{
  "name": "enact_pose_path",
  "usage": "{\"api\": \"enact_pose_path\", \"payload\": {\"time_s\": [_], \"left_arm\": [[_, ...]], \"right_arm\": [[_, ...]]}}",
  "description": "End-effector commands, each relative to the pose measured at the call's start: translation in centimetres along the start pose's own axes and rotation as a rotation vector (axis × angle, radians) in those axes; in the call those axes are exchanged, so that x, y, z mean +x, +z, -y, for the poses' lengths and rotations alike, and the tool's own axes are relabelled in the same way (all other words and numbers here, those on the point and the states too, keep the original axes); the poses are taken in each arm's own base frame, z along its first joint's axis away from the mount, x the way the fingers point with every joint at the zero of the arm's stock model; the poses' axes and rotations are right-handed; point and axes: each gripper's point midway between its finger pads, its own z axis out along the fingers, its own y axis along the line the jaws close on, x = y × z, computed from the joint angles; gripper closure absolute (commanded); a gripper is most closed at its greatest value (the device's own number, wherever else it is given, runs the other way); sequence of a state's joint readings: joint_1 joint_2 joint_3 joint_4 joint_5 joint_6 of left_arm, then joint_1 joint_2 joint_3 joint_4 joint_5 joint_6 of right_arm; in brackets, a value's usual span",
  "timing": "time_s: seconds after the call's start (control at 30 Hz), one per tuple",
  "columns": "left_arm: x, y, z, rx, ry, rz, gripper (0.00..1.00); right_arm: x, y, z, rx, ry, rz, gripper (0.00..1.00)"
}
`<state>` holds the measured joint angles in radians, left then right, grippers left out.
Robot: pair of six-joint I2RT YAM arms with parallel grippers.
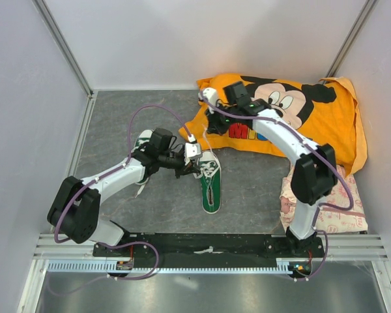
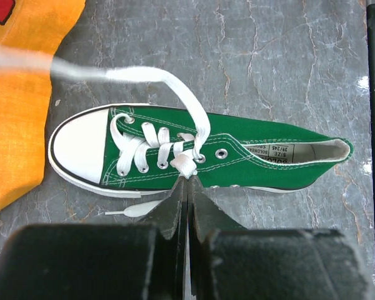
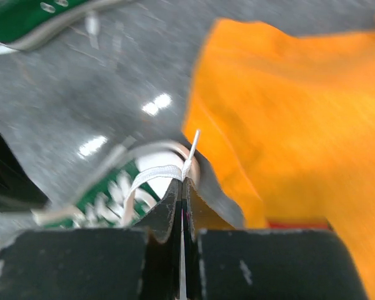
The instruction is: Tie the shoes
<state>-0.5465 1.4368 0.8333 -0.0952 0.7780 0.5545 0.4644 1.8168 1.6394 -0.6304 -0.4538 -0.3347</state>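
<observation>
Shoe: the green sneaker lay upright on the grey surface, its toe near the orange cloth.
Second shoe: it sat partly hidden under the left arm.
Left claw: pinched together on the white lace at the upper eyelets.
Right claw: clamped on the same lace's far end, drawn out towards the cloth.
Risk, shoe: nothing pinned it down, so a harder pull would likely drag or tip it.
Risk, grip: the thin lace could slip from either claw, as only a sliver appeared held.
Knot: none showed yet.
</observation>
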Motion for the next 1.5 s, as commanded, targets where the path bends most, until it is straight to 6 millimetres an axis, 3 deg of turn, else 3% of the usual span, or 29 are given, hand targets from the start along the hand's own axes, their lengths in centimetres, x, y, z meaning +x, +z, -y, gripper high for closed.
{"api": "enact_pose_path", "payload": {"time_s": [0.0, 0.1, 0.2, 0.23, 0.33, 0.5, 0.6, 0.63, 0.87, 1.1, 1.27, 1.47], "left_arm": [[-2.0, -0.5, 0.1, 0.007, 0.104, 0.069, 0.98], [-1.9, -0.5, 0.2, 0.007, 0.114, 0.072, 0.98], [-1.8, -0.5, 0.3, 0.007, 0.114, 0.072, 0.98], [-1.8, -0.5, 0.2, 0.003, 0.114, 0.072, 0.99], [-1.8, -0.5, 0.1, 0.000, 0.115, 0.076, 0.99], [-1.8, -0.3, -0.2, -0.003, 0.101, 0.080, 0.99], [-1.6, -0.3, -0.3, -0.003, 0.093, 0.078, 0.98], [-1.7, -0.2, -0.3, 0.000, 0.092, 0.080, 0.99], [-1.7, -0.2, -0.7, -0.002, 0.098, 0.082, 0.98], [-1.7, -0.3, -0.9, -0.004, 0.104, 0.083, 0.98], [-1.7, -0.3, -0.9, -0.003, 0.108, 0.085, 0.99], [-2.1, -0.2, -1.0, -0.002, 0.117, 0.100, 0.98]], "right_arm": [[-2.6, 4.3, -5.6, -0.166, 0.011, 0.031, 1.00], [-2.9, 6.2, -7.0, -0.203, 0.042, 0.034, 1.00], [-2.7, 6.8, -7.5, -0.240, 0.092, 0.005, 0.77], [-3.1, 6.5, -7.6, -0.251, 0.089, 0.007, 0.59], [-2.9, 4.5, -7.0, -0.251, 0.097, -0.001, 0.31], [-0.9, 0.6, -6.3, -0.301, 0.132, -0.021, 0.30], [0.6, -1.3, -7.8, -0.373, 0.116, -0.022, 0.35], [1.6, -1.2, -8.6, -0.402, 0.128, -0.041, 0.36], [3.6, -0.3, -11.5, -0.507, 0.148, -0.092, 0.36], [4.0, 0.7, -12.2, -0.543, 0.147, -0.102, 0.36], [4.7, 1.2, -12.5, -0.552, 0.165, -0.120, 0.47], [5.5, 1.9, -12.6, -0.553, 0.190, -0.124, 0.51]]}}
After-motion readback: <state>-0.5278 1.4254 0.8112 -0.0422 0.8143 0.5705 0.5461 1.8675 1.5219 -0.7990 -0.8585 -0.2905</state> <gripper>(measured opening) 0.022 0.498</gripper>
